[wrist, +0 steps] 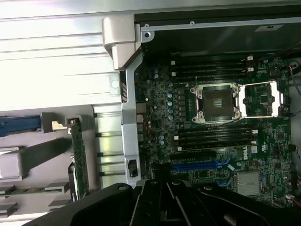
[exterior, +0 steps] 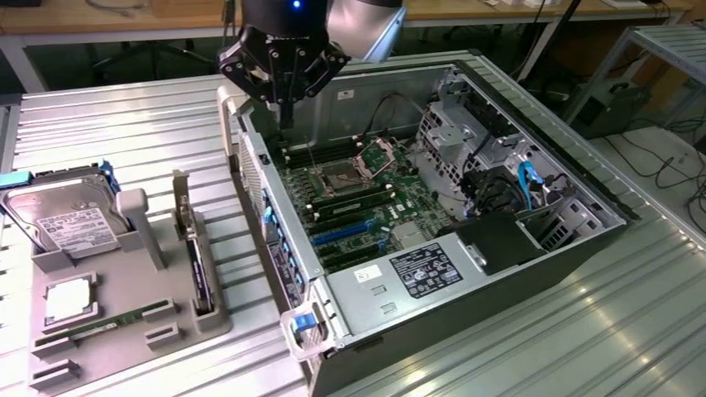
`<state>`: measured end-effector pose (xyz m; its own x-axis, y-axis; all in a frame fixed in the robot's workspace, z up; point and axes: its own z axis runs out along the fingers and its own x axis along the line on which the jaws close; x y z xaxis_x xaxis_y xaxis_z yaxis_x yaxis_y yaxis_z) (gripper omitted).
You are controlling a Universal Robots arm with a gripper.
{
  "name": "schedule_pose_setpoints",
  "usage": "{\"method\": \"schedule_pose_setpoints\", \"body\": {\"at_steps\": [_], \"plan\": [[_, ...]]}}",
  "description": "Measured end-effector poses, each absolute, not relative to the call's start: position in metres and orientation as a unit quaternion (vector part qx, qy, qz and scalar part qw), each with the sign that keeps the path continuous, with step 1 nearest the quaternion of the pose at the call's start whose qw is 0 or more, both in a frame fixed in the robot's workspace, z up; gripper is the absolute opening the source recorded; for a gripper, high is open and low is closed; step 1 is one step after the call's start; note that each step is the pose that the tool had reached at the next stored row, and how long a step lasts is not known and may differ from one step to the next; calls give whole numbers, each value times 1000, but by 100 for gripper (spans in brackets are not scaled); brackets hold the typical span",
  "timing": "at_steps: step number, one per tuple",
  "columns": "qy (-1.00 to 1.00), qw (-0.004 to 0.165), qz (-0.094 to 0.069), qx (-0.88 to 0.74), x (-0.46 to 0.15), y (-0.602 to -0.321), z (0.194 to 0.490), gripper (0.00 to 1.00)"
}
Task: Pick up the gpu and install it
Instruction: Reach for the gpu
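Ribbed metal sheets make the table (exterior: 132,124), and on it lies an open computer case (exterior: 353,91) with a grey holder tray (exterior: 121,331) beside it. The gripper (exterior: 284,122) hangs over the case corner that is nearest to the tray, with its fingers pressed together and nothing between them. Directly under it is the motherboard (exterior: 353,198), with the empty processor socket (exterior: 336,178) and, a little further, the blue expansion slots (exterior: 342,236), where no card is seated. Outside the case wall, on the exterior view's left, the gpu (exterior: 202,277) stands on its edge in a groove of the tray, its silvery bracket pointing up, apart from the gripper. Further out in the tray are a hard drive (exterior: 66,223) and a memory stick (exterior: 99,327).

In my judgement the work is at the first step: the card is not yet picked. A grasp would call for fingers spread apart and lined up with the thin upper edge of the card, then a straight lift out of the groove, because a tilted pull may jam it
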<state>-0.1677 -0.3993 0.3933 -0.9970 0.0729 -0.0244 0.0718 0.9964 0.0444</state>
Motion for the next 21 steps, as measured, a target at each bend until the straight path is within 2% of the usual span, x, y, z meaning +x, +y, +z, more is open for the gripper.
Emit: {"method": "schedule_pose_setpoints", "body": {"at_steps": [21], "plan": [[999, 13, 22, 36, -187, -400, 393, 11]]}}
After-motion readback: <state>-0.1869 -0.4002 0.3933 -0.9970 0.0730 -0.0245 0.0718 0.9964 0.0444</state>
